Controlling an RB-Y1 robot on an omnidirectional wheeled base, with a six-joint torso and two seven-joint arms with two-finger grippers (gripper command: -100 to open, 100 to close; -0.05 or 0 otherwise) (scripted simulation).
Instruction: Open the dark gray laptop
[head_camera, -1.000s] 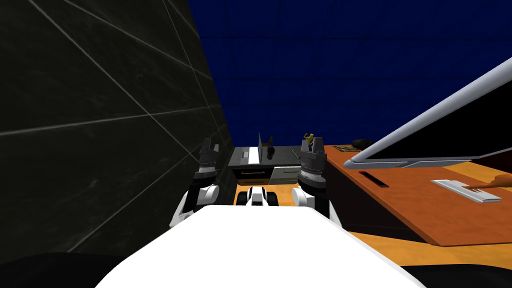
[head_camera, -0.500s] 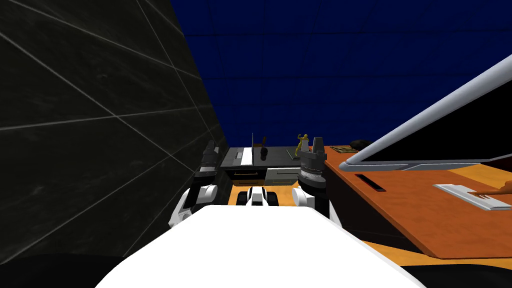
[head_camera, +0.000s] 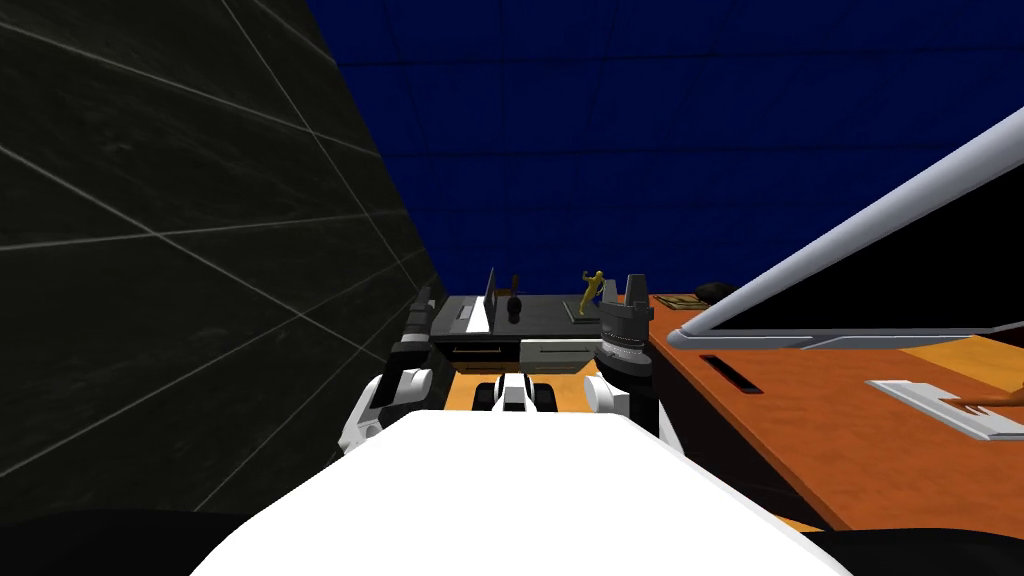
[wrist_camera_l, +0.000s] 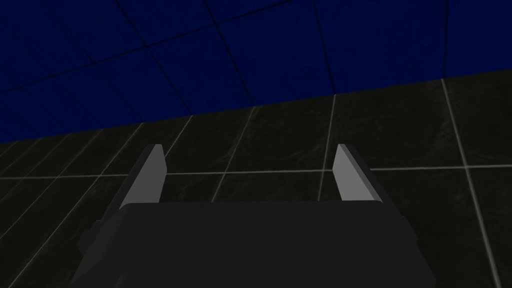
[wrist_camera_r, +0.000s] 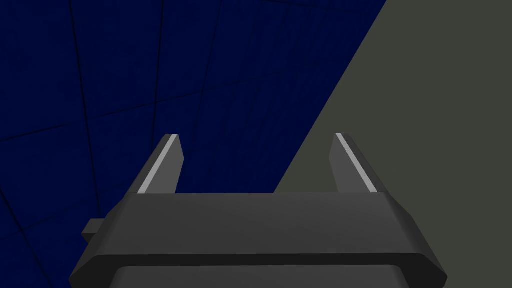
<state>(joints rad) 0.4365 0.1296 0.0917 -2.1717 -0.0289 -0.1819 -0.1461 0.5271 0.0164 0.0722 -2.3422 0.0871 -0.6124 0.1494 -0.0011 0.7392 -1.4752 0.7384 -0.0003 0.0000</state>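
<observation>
Far ahead, a laptop (head_camera: 478, 312) sits on the left end of a low dark cabinet (head_camera: 545, 318). It has a pale base and a thin dark lid that seems to stand up from it. Both arms are raised in front of my chest, well short of the cabinet. My left gripper (head_camera: 420, 303) is close to the dark tiled wall, and its fingers (wrist_camera_l: 150, 172) stand apart, so the gripper (wrist_camera_l: 248, 150) is open and holds nothing. My right gripper (head_camera: 628, 288) is also open and empty, as the right wrist view (wrist_camera_r: 255, 137) shows.
A dark tiled wall (head_camera: 150, 250) runs close along my left. An orange desk (head_camera: 800, 400) on my right carries a big monitor (head_camera: 860, 250) and a grey keyboard (head_camera: 950, 405). A dark round object (head_camera: 514, 303) and a yellow figurine (head_camera: 592, 290) stand on the cabinet.
The whole head view has shifted: the cabinet and laptop slid left and grew slightly, so my base has moved and turned. My right arm kept its pose, but my left gripper turned at the wrist.
</observation>
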